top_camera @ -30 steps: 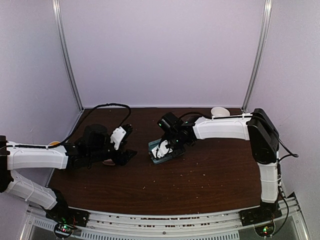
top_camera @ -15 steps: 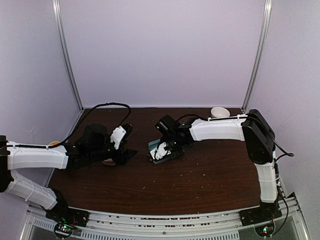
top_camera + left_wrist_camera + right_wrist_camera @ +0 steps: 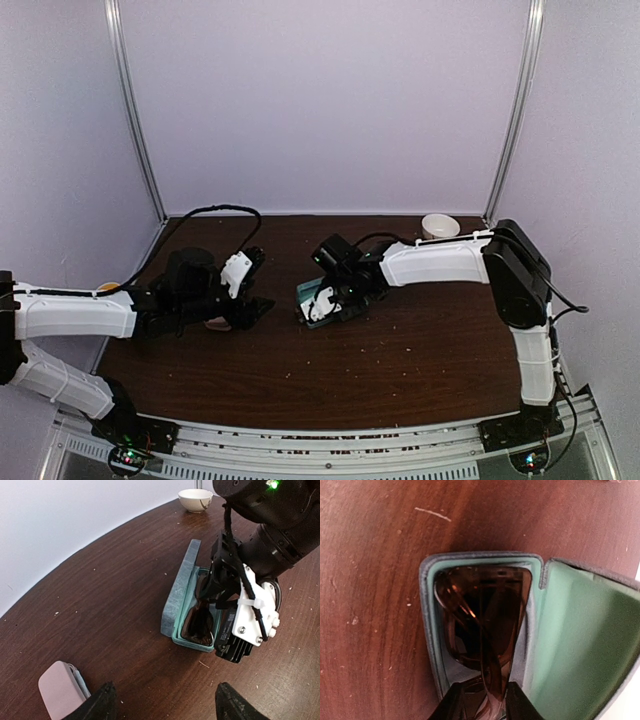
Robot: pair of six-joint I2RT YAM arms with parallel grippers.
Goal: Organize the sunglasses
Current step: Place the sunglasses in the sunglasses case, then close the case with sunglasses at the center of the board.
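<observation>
Dark brown wooden desk [image 3: 400, 370], pale lilac walls behind and to both sides. Grey-blue case [image 3: 179, 587] lies open near the middle of the desk, its lid swung back to expose the green-lined tray. Sunglasses [image 3: 480, 615] with brown-tinted lenses lie folded inside the tray.

Right gripper [image 3: 482, 706] is lowered over the tray, fingertips straddling the middle of the frame. Whether they pinch it or stand clear cannot be told. Judged purpose: seating the pair before the lid is shut.

Left gripper [image 3: 167, 705] hovers toward the left edge, jaws apart and empty, beside a pink case [image 3: 57, 687], apparently on standby. White bowl [image 3: 196, 499] sits at the far right corner.

No brand, label or legible writing found.
</observation>
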